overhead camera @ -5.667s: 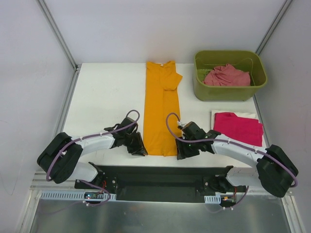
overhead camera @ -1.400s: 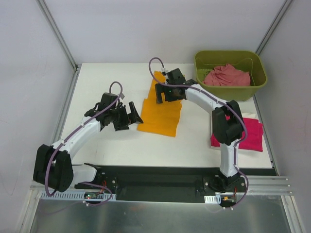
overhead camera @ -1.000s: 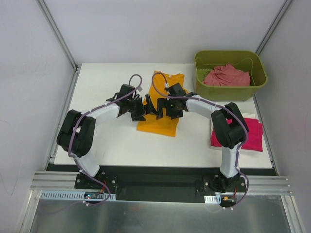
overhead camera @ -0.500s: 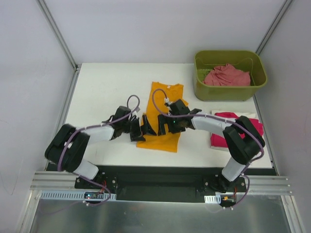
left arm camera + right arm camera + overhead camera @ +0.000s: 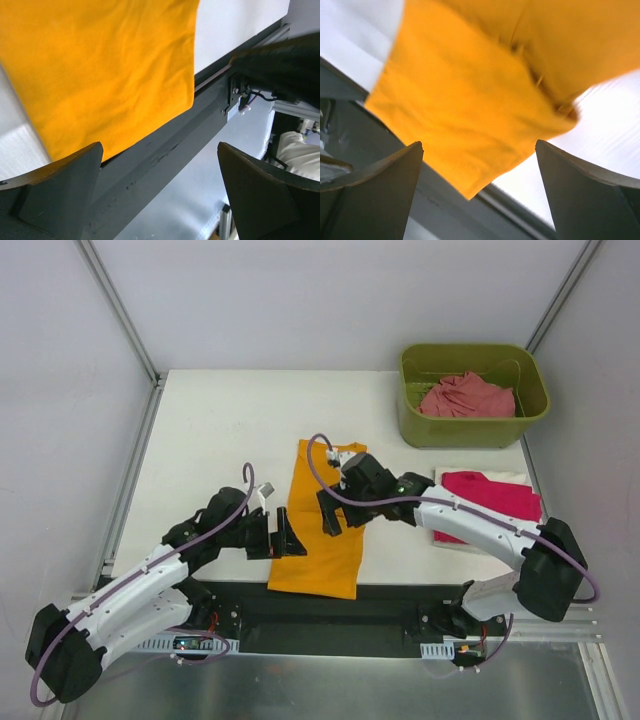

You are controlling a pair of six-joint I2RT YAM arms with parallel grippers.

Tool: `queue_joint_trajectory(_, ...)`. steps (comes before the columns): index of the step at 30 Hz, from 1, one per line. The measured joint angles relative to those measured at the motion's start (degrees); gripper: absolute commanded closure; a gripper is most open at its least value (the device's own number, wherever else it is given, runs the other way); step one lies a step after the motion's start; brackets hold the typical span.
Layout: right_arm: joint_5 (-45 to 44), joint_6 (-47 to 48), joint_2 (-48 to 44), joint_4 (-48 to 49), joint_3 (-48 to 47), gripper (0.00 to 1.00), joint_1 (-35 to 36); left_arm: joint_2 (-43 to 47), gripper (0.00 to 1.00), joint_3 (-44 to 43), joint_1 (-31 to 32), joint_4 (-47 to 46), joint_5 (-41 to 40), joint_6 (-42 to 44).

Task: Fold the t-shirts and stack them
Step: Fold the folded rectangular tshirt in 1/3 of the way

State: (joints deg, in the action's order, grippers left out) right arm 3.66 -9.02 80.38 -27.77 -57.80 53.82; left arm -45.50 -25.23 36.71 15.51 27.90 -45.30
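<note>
Overhanging table edge (image 5: 400, 565), orange t-shirt (image 5: 315, 565) (folded)

No legible text, labels, brand marks, numbers or signs appear in any of the three views. Shirts, bin, arms and desk surface carry no readable markings.

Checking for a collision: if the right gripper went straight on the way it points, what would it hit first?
Most likely the orange t-shirt: in the wrist view it fills the space ahead of the right gripper, between its open jaws. Depth is unclear.
</note>
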Motion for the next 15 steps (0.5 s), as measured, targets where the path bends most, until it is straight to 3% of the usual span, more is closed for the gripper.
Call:
queue_joint_trajectory(5, -0.76, 8.35, 4.09, -0.11, -11.65, 0.0, -8.09, -3.32, 0.01, -4.57, 0.0, 1.25, -3.78, 3.04)
queue_joint_trajectory(9, 2.73, 13.29, 15.5, -0.13, -22.29, 0.04, -15.8, -10.69, 0.01, -7.91, 0.0, 0.52, -4.57, 5.68)
queue_joint_trajectory(15, 5.68, 17.4, 31.69, -3.45, -34.34, 0.15, -21.42, -17.92, 0.01, -8.35, 0.0, -2.47, -3.85, 7.56)
